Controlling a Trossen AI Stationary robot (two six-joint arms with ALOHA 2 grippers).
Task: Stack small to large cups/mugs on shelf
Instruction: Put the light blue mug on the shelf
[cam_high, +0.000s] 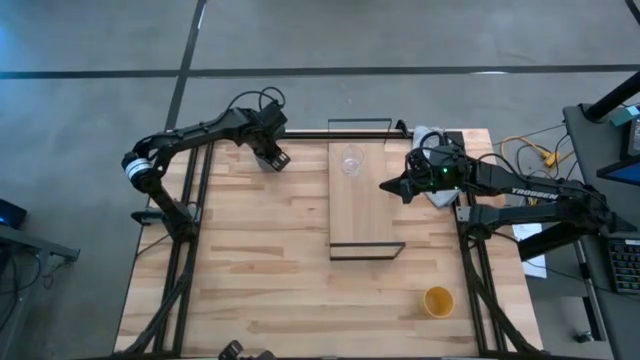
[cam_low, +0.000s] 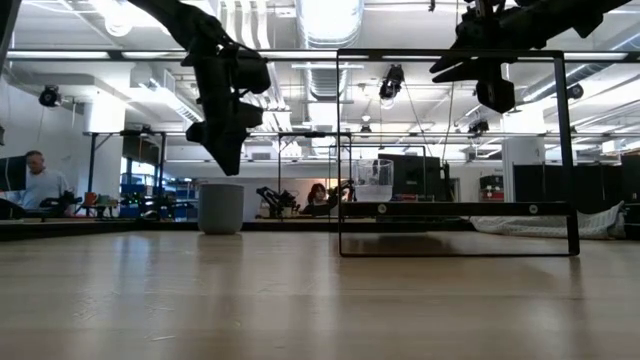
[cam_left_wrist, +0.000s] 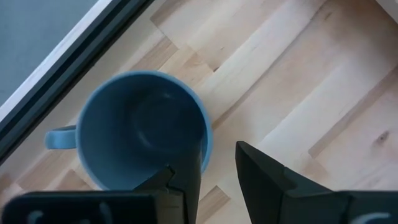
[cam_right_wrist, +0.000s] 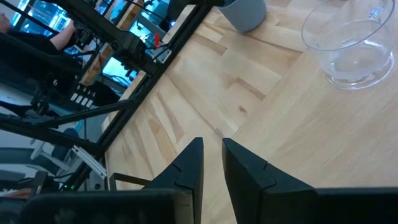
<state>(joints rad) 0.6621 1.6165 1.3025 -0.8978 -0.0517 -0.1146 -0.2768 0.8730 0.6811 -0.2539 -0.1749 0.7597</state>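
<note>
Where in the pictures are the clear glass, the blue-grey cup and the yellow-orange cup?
clear glass (cam_high: 351, 160), high view, on its round rim, standing on the shelf.
blue-grey cup (cam_left_wrist: 140, 134), left wrist view, on its inner bottom.
yellow-orange cup (cam_high: 438, 301), high view, on its open inside, on the tabletop.

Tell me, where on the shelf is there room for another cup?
The long light-wood shelf is bare from the tiny clear glass to its near wire end. It holds just one thing at the far end, where the right gripper hovers beside the glass.
</note>
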